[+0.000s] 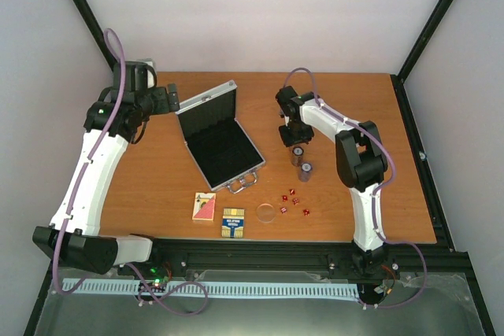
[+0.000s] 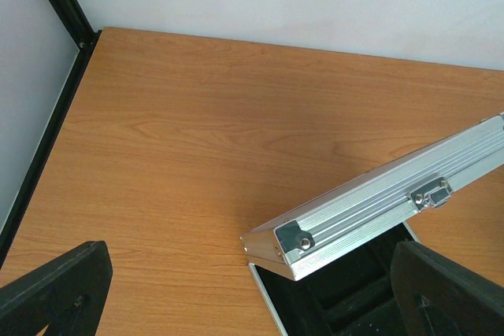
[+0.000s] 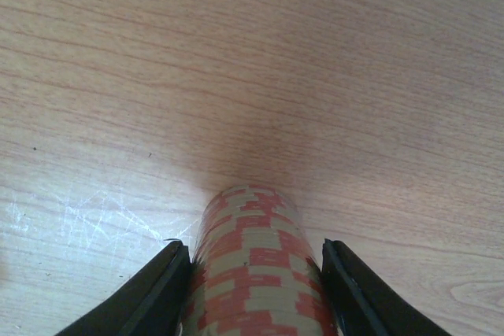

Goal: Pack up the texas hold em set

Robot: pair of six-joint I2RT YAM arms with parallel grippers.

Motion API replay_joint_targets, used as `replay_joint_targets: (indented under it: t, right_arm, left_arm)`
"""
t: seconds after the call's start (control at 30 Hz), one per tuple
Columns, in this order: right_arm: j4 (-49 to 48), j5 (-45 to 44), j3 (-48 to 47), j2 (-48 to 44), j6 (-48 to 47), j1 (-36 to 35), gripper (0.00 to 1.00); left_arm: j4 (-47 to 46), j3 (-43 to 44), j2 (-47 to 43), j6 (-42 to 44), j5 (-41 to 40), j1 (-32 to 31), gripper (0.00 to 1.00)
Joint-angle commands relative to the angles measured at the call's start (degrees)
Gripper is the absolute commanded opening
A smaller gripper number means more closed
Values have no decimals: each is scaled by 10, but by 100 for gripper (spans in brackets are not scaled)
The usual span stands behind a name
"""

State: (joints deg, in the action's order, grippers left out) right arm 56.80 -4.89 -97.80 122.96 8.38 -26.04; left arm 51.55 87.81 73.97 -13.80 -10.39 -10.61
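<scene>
The silver case lies open mid-table, black lining up and lid raised. My left gripper hovers open by the lid's far-left corner, its fingers wide apart and holding nothing. My right gripper reaches straight down onto a chip stack. In the right wrist view both fingers press the sides of this red-and-tan stack. Two more chip stacks stand just in front. Near the front edge lie the red-white deck, the blue-yellow deck, the clear disc and several red dice.
Black frame posts and white walls border the wooden table at the back and sides. A black rail runs along the near edge by the arm bases. The case handle points toward the decks.
</scene>
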Motion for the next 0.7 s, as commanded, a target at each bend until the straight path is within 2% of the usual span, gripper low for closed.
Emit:
replay_joint_targets:
  t: [0.0, 0.17, 0.27, 0.5, 0.67]
  right_arm:
    - [2, 4, -17, -1, -2, 2, 3]
    - [10, 60, -80, -23, -7, 0, 3]
    - [-17, 98, -93, -45, 6, -7, 3]
    - [-148, 155, -22, -81, 28, -54, 3]
    - [-262, 120, 30, -116, 28, -113, 3]
  left_arm:
    - [12, -6, -4, -7, -8, 1, 100]
    - [10, -13, -5, -9, -1, 2, 100]
    - [9, -15, -6, -9, 5, 1, 100]
    - [8, -27, -8, -6, 12, 1, 100]
    - [7, -36, -12, -8, 15, 1, 100]
